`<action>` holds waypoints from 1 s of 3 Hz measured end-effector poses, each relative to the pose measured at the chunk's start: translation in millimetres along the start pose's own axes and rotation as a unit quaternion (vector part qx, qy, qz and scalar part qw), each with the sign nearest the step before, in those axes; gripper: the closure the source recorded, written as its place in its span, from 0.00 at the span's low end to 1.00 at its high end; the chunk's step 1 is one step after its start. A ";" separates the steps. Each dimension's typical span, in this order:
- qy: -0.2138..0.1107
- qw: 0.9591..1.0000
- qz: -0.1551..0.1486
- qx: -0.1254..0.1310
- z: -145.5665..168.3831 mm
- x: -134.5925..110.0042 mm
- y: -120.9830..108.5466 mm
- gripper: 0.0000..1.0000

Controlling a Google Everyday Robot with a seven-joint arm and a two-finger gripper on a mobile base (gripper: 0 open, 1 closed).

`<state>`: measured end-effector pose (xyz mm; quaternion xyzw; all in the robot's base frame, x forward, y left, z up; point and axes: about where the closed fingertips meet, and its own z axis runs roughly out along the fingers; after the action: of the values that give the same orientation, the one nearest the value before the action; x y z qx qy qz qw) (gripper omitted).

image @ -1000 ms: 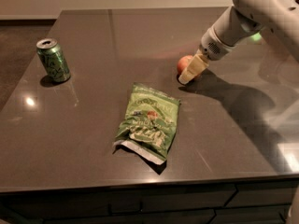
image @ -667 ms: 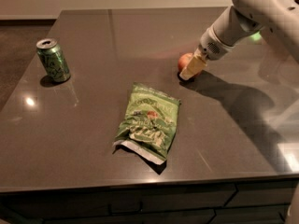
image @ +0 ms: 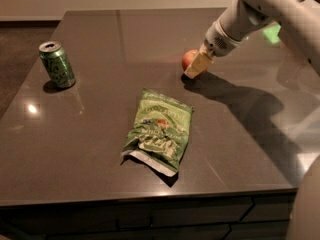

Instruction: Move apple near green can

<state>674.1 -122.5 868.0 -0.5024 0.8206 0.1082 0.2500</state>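
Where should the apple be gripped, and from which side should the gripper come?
Probably across its widest middle, coming down from above on the right: the apple is round and is already held in the gripper, just off the table. The gripper has it from its right side, so no new approach is needed.

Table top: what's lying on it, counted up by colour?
Green: 2, the green can and the chip bag
Red-orange: 0, the apple is held in the robot's gripper
Total: 2
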 end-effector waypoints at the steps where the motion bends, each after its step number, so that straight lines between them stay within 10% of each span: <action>1: -0.013 1.000 -0.017 -0.009 9.2 -28.2 -1.4 1.00; 3: -0.039 0.996 -0.066 -0.041 38.0 -96.1 20.8 1.00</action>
<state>702.9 -22.4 884.1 -0.5610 0.7698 0.1445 0.2678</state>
